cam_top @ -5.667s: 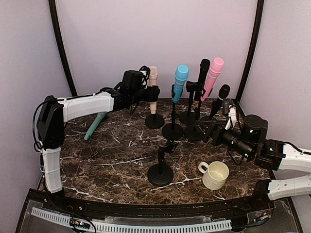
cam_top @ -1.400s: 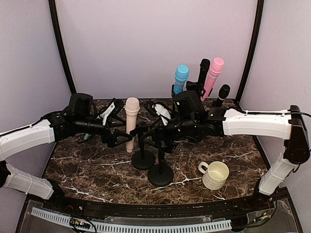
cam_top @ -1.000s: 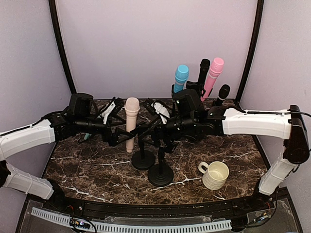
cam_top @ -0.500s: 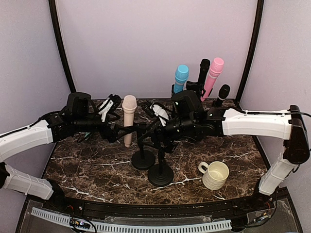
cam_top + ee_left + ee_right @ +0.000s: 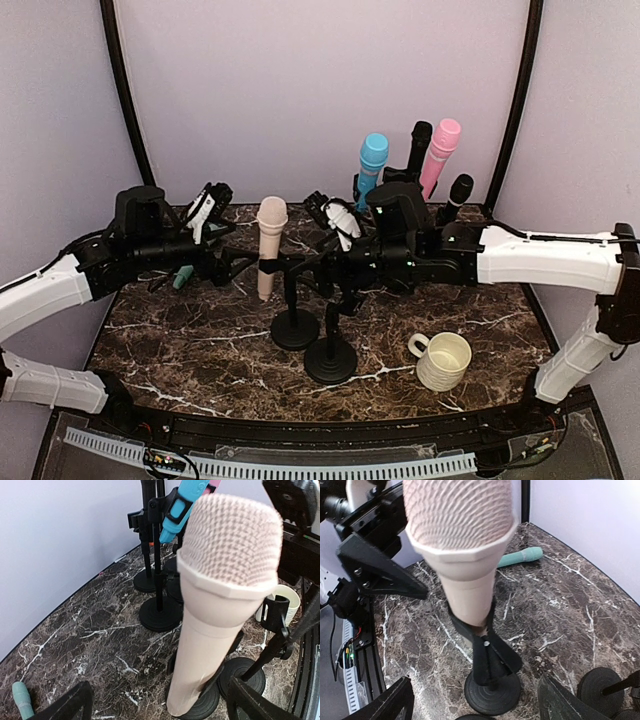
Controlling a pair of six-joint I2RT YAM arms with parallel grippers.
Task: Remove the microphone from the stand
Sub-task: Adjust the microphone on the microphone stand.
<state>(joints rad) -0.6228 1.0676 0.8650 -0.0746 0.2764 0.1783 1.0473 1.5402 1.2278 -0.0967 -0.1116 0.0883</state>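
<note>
A beige microphone [image 5: 269, 243] stands upright in the black clip of a stand [image 5: 295, 328] at the middle of the marble table. From the left, my left gripper [image 5: 243, 263] is open just short of the microphone. In the left wrist view the microphone [image 5: 220, 610] fills the middle, with the left gripper [image 5: 160, 711] wide open and apart from it. My right gripper [image 5: 322, 268] faces the stand from the right, also open. In the right wrist view the microphone [image 5: 465, 545] sits in its clip above the stand base [image 5: 492, 692], between the right gripper [image 5: 477, 705] fingers, untouched.
An empty stand [image 5: 330, 357] is right in front of the microphone's stand. A cream mug [image 5: 443, 360] sits front right. Blue [image 5: 372, 160], pink [image 5: 441, 148] and black [image 5: 459, 190] microphones stand in stands at the back. A teal microphone [image 5: 182, 277] lies at the left.
My left arm has drawn back to the left and my right arm slightly to the right. The beige microphone has stayed in its clip.
</note>
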